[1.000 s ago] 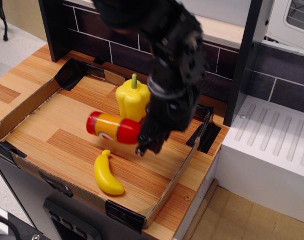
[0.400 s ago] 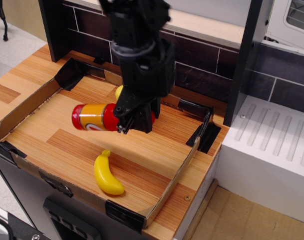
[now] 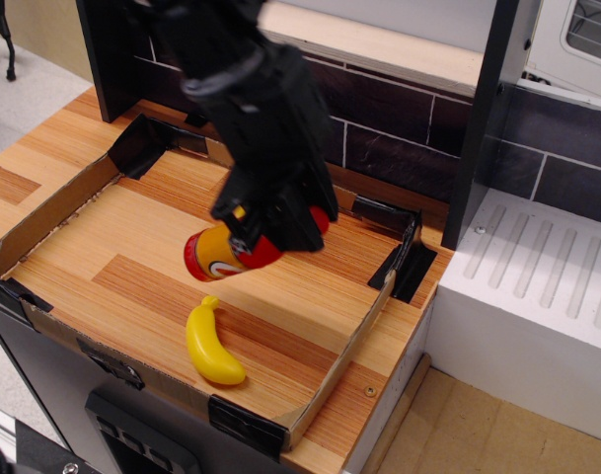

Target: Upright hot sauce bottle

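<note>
Cardboard tray wall (image 3: 43,212) bounds the wooden work surface on the left; floor there is bare.

Yellow banana (image 3: 211,346) lies flat near the front edge of the tray, below and just left of the bottle, apart from it.

Hot sauce bottle (image 3: 221,255): held off the tray floor, tilted, base end pointing down and left toward the camera, neck end poking out on the right of the gripper. Orange label with red-and-white oval visible. Not upright, not released.

Gripper (image 3: 270,232): clamped on the upper part of the bottle; fingertips themselves are mostly masked by the black housing, but the bottle hangs from it with nothing under it, so I judge it gripped.

Bell pepper: not visible, presumably behind the arm.

Step in hand (judgement): mid-rotation, bottle in the air. Next move calls for turning the wrist further until the base faces straight down, lowering onto bare wood clear of the banana, then letting go only once the base sits flat.
</note>
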Motion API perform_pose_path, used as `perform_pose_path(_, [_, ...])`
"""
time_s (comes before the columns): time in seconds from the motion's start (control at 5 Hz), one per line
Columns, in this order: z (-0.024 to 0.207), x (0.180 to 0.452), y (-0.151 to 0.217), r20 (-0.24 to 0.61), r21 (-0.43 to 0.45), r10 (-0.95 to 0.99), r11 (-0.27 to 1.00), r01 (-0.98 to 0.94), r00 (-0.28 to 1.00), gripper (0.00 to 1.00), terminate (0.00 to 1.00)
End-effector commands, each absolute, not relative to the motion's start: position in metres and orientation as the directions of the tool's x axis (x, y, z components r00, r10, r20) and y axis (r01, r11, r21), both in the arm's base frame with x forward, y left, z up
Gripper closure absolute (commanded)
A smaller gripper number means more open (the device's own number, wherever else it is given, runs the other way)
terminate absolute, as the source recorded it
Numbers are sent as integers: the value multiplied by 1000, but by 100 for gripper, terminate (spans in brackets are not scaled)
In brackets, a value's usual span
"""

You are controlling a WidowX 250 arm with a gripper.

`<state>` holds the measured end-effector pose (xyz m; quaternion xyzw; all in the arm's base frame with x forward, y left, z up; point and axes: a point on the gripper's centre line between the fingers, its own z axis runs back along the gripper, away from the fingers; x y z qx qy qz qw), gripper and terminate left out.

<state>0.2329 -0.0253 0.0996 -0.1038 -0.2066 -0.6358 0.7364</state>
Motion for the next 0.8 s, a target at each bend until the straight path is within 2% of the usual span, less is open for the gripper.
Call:
perform_pose_path(0.0, [122, 238, -14, 692, 107, -717, 212, 972, 80, 100, 0])
perform_pose_path(0.2, [125, 242, -6, 787, 95, -614, 230, 968, 69, 100, 0])
perform_pose_path(0.6, [107, 235, 10, 900, 75, -431, 285, 956, 58, 100, 0])
